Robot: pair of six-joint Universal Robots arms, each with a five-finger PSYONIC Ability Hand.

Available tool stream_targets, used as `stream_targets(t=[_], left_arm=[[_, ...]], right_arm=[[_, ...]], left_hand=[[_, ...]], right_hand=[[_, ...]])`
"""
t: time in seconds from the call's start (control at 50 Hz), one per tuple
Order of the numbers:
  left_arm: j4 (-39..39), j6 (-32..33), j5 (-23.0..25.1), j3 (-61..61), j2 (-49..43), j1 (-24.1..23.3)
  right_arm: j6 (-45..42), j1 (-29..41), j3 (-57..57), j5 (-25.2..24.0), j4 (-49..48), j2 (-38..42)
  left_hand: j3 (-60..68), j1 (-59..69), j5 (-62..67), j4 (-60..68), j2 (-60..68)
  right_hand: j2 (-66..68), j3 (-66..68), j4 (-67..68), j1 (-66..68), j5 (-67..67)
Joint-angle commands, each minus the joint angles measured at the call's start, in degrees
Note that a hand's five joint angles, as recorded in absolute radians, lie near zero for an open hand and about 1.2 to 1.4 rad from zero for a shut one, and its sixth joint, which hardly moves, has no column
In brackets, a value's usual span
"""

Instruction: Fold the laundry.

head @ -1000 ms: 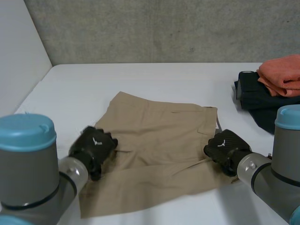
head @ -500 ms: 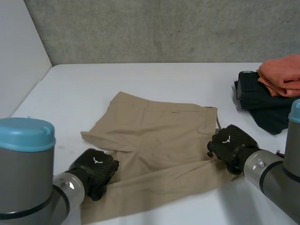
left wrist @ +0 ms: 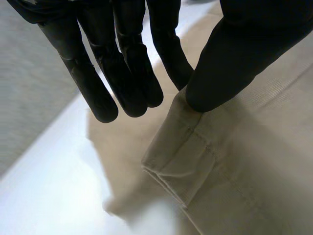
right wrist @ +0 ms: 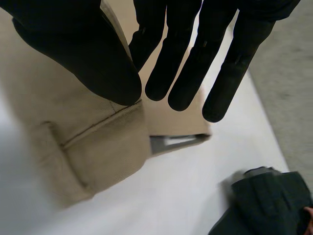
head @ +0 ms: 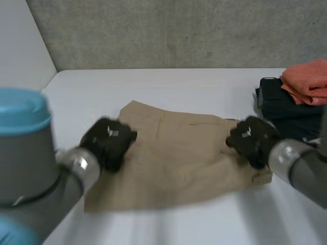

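The left arm and right arm come in nearest, reaching over the white table. Between them the tan shorts lie across the middle of the table, their near edge lifted off it and running almost straight from side to side.

The left hand is at the shorts' left edge, about halfway back. The right hand is at their right edge, a little farther back. Each one grips the cloth.

In the left wrist view the thumb presses on a stitched, doubled corner of the shorts. The fingers, straight and close together, hang on the other side of that edge, so the cloth is pinched between thumb and fingers.

The right wrist view shows the same hold. The thumb lies on a hemmed corner and the straight fingers, slightly spread, reach past the edge, with the cloth caught between them. Past that corner another layer of the shorts lies on the table.

Farther back, the shorts' far edge rests on bare table. At the far right a dark garment sits near the right hand, apart from the shorts, with a folded orange cloth on top. A grey wall stands behind the table.
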Motion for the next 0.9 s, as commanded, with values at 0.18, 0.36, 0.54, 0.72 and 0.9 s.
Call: stream_targets(t=[0.18, 0.36, 0.54, 0.72, 0.9], left_arm=[[22.4, 10.3, -1.6, 36.1, -32.3, 6.1], [36.0, 10.7, -2.5, 39.7, -38.2, 6.2], [36.9, 10.3, -1.6, 26.2, -28.0, 2.7], [36.9, 9.8, -1.6, 12.9, -18.6, 1.3], [36.9, 6.3, -1.6, 7.3, -16.7, 0.5]], right_arm=[[3.7, 2.2, -27.2, 7.2, -27.8, 28.2], [3.3, 2.7, -34.9, 8.7, -41.1, 39.1], [10.7, 2.8, -23.4, 8.6, -24.9, 24.2], [22.3, 1.2, -16.2, 4.7, -4.7, 17.9], [22.0, -0.9, -15.5, 3.4, -9.6, 24.3]], left_hand=[[11.7, 14.3, 13.3, 11.3, 11.4], [-58.3, -55.7, -56.7, -58.7, -58.6], [-58.3, -55.7, -56.7, -58.7, -58.6], [-58.3, -55.7, -56.7, -58.7, -58.6], [-58.3, -55.7, -56.7, -58.7, -58.6]], right_hand=[[11.2, 12.1, 11.4, 15.4, 11.1], [-58.8, -57.9, -58.6, -54.6, -58.9], [-58.8, -57.9, -58.6, -54.6, -58.9], [-46.1, -45.2, -45.9, -41.9, -46.2], [-36.4, -35.5, -36.2, -32.2, -36.5]])
